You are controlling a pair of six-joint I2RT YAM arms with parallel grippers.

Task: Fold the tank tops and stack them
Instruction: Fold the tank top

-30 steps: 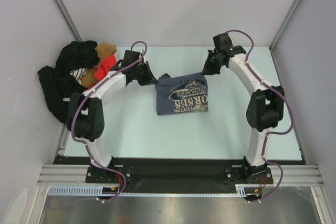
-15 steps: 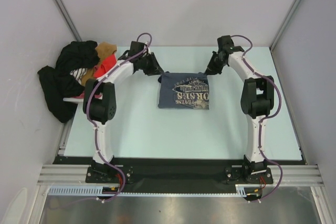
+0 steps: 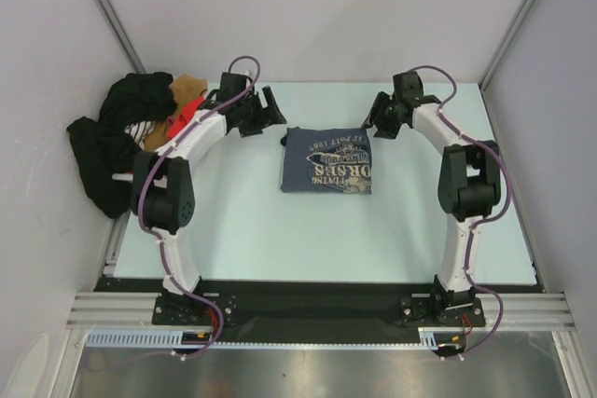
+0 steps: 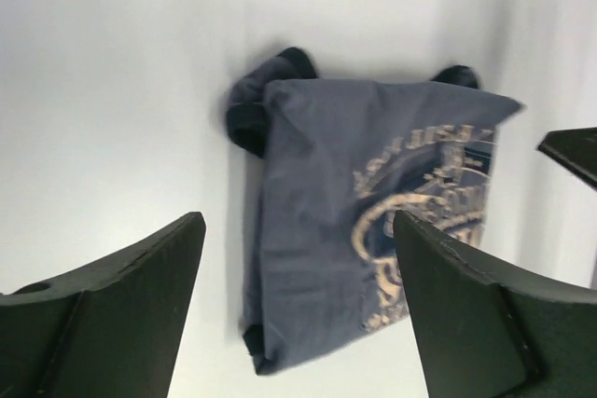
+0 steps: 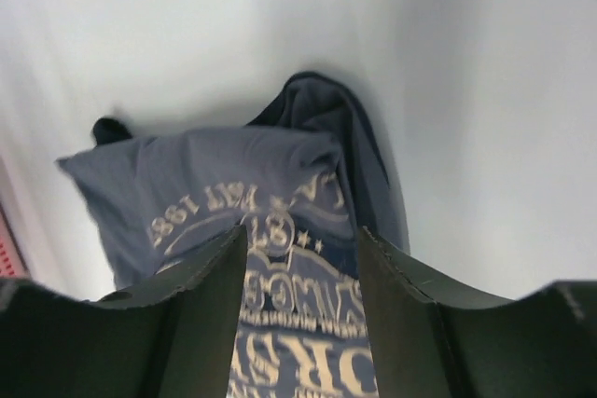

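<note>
Both arms have let go of the blue top [image 3: 326, 160] since a second ago. Then they held it by its far corners; now it lies flat on the table [image 3: 242, 230], a neat rectangle with the print up. The left gripper [image 3: 269, 112] sits just off the top's far-left corner, jaws spread wide and holding nothing; my left wrist view shows the cloth lying beyond the fingers, not between them. The right gripper [image 3: 377, 122] hovers near the far-right corner, jaws also parted and empty; its wrist view shows the print through the gap.

By my reckoning the first half is about done: the blue top is folded and placed mid-table, though a strap end pokes out at each far corner, so it is not perfectly tidy. What is left is the maroon top. I cannot pick it out for certain in the pile [image 3: 131, 137] at the table's far-left edge, where I see black clothes, a bright red piece and a tan one. It would have to be pulled out, spread, folded and laid on the blue one — so roughly halfway, I judge.
</note>
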